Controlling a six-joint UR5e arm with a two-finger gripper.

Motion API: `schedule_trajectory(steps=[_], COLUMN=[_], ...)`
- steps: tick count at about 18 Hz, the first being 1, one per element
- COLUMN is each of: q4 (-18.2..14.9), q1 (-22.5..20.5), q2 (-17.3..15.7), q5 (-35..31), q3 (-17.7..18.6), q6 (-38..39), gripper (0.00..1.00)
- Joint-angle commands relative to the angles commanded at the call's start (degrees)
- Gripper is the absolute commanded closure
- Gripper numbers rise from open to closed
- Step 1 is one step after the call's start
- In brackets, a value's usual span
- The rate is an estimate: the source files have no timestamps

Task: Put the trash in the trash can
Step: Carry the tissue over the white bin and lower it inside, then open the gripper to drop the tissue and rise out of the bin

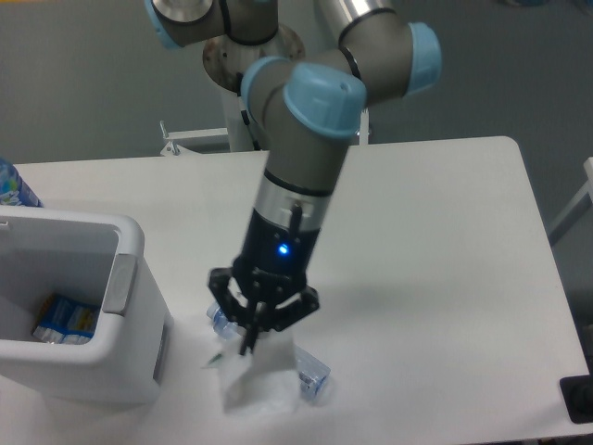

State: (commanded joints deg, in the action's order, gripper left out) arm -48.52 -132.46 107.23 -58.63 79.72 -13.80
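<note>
At the far left edge we see part of a blue-labelled bottle (pixel 11 184) standing behind the trash can (pixel 130 250), the big white bin at the left of the counter (pixel 445 241). A grey tab (pixel 119 286) sits on its right rim, and a blue-and-white packet (pixel 65 320) already lies on its floor.

Just right of the bin, the pincer (pixel 248 347) points down with its tips together on the top of the white wrapper (pixel 259 382), which hangs from it as a pale sheet at the near edge of the counter. We judge the wrapper to be held and partly raised, though we cannot tell whether its lower edge is touching the counter.

The clear plastic bottle (pixel 310 375) lies on the counter under and behind the wrapper, largely hidden; only its ends show either side of the pincer.

So we reckon the task is part done: the wrapper is gripped near the bin but not yet over its opening, and the bottle has not yet been picked up.
</note>
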Motion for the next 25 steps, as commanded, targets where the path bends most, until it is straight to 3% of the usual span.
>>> schedule_trajectory(steps=[11, 14, 17, 22, 23, 24, 25], q4=[0.0, 0.0, 0.0, 0.1, 0.1, 0.1, 0.1], q1=[5.5, 6.3, 7.8, 7.9, 7.9, 7.9, 7.9], q2=[-5.6, -4.9, -4.8, -4.8, -4.8, -4.6, -4.4], q5=[6.5, 6.4, 6.5, 6.5, 6.5, 6.5, 6.5], q3=[1.7, 3.6, 3.9, 3.8, 3.8, 3.7, 3.7], q6=[0.3, 0.2, 0.0, -0.4, -0.7, -1.5, -1.8], gripper=[1.00, 1.00, 0.88, 0.37, 0.21, 0.12, 0.10])
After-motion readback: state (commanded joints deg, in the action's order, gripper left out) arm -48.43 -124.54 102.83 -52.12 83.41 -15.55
